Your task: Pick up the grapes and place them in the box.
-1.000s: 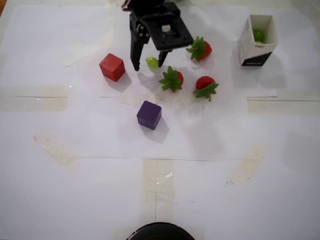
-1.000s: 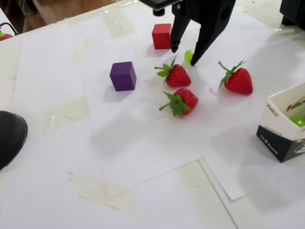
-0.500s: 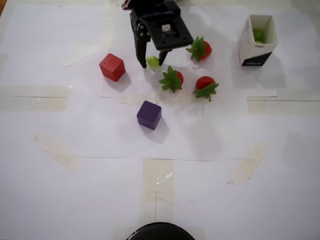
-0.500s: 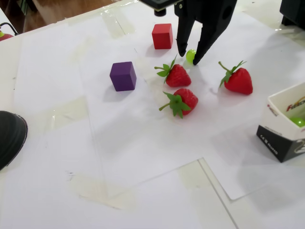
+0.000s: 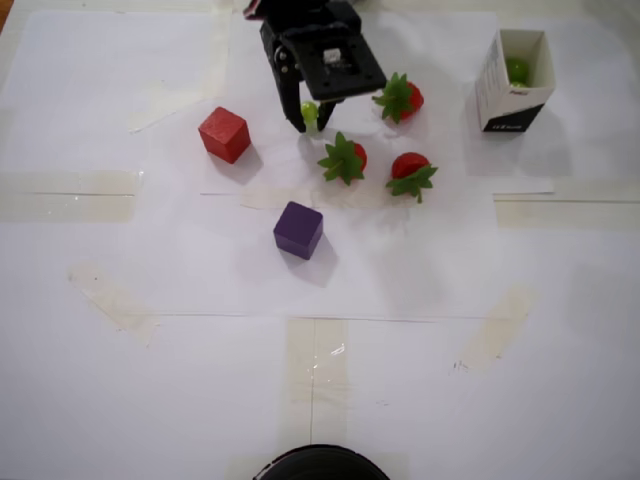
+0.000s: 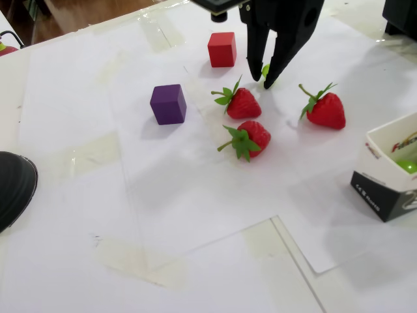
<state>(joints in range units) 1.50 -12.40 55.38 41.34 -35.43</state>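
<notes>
A small light-green grape (image 5: 310, 113) (image 6: 265, 69) sits pinched between the black fingers of my gripper (image 5: 306, 128) (image 6: 260, 79), near the paper's far edge. The jaws stand narrow around it, their tips close to the paper. The white box (image 5: 503, 98) (image 6: 383, 193) with a black bottom band stands far right in the overhead view, open side up, well away from the gripper. Another grape (image 5: 517, 69) (image 6: 408, 166) lies inside it.
Three red strawberries (image 5: 343, 158) (image 5: 411, 172) (image 5: 398, 98) lie between the gripper and the box. A red cube (image 5: 224, 134) (image 6: 221, 49) sits left of the gripper, a purple cube (image 5: 298, 229) (image 6: 168, 104) nearer the front. A black round object (image 6: 13, 186) is at the table's front edge.
The jaws have drawn together from a wide spread around the grape to a narrow grip on it. The gripper's body stayed in place in the overhead view.
</notes>
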